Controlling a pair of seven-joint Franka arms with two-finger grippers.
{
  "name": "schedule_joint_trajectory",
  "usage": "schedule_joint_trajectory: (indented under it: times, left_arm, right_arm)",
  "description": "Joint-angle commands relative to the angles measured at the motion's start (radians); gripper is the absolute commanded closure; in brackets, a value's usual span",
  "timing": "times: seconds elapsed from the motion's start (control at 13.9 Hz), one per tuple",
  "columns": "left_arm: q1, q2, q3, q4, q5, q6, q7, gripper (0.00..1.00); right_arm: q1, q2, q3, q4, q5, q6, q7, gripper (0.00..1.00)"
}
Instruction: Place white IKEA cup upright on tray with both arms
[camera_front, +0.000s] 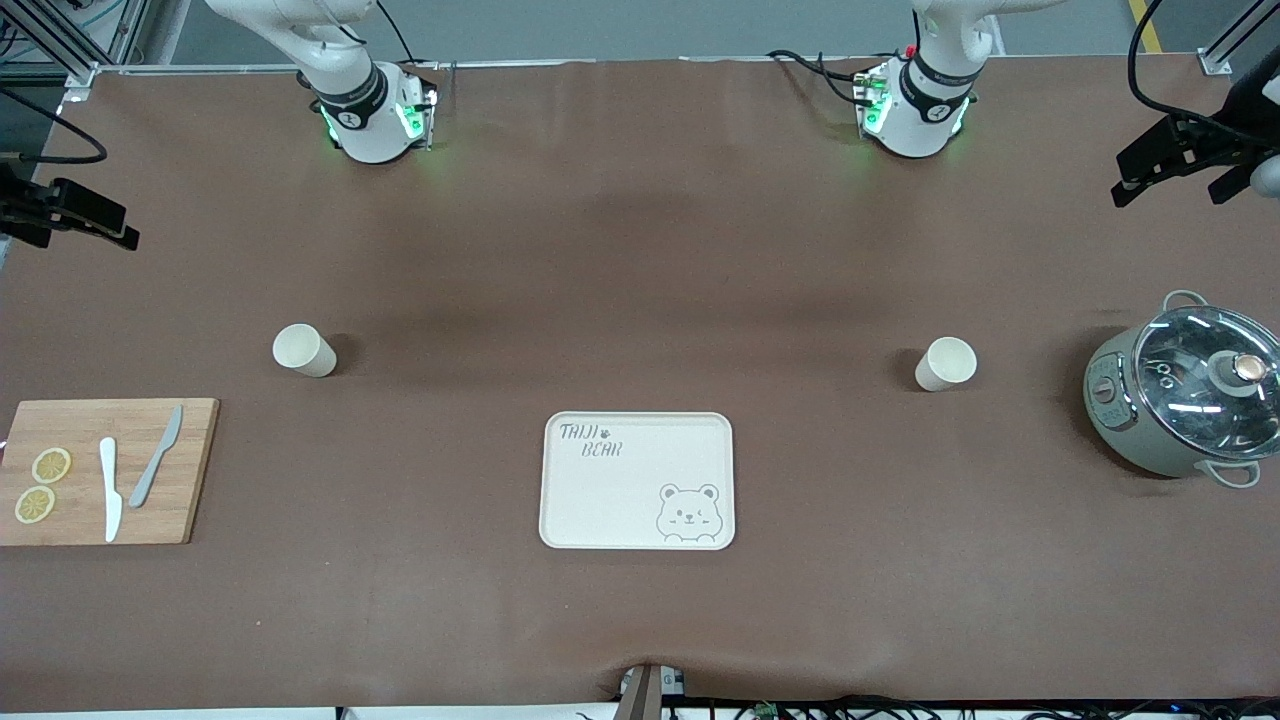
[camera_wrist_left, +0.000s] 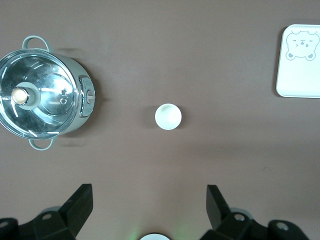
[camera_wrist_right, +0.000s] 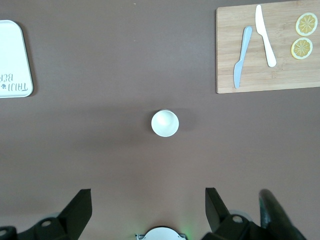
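Two white cups stand upright on the brown table, apart from the tray. One cup (camera_front: 303, 350) is toward the right arm's end and shows in the right wrist view (camera_wrist_right: 165, 123). The other cup (camera_front: 945, 363) is toward the left arm's end and shows in the left wrist view (camera_wrist_left: 168, 116). The cream-white "TAIJI BEAR" tray (camera_front: 637, 480) lies between them, nearer the front camera, with nothing on it. My right gripper (camera_wrist_right: 148, 196) is open, high over its cup, at the edge of the front view (camera_front: 125, 228). My left gripper (camera_wrist_left: 149, 195) is open, high over its cup (camera_front: 1128, 178).
A grey-green pot with a glass lid (camera_front: 1190, 395) stands at the left arm's end, beside that cup. A wooden cutting board (camera_front: 195, 480) at the right arm's end carries a white knife (camera_front: 110, 488), a grey knife (camera_front: 155, 458) and two lemon slices (camera_front: 50, 465).
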Motion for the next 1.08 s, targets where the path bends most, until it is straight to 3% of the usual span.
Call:
schedule_joint_trajectory:
  times: [0.0,0.43,0.65,1.01]
  left_arm:
    - [0.0,0.008,-0.003,0.027,0.029,-0.02,-0.016,0.0]
    - [-0.001,0.061,-0.011,0.048,0.058,-0.02,-0.002,0.0]
    - [-0.003,0.072,-0.012,-0.051,0.042,0.048,-0.034,0.0]
    - [-0.009,0.087,-0.028,-0.286,0.042,0.338,-0.164,0.0]
  right_arm:
    - [-0.005,0.01,-0.001,0.019,0.013,-0.017,0.008,0.0]
    - [-0.004,0.019,-0.001,0.019,0.011,-0.016,0.006,0.0]
    - [0.001,0.052,-0.001,0.017,0.008,-0.016,0.011,0.0]
    - [-0.001,0.079,-0.001,0.019,0.003,-0.014,0.002,0.0]
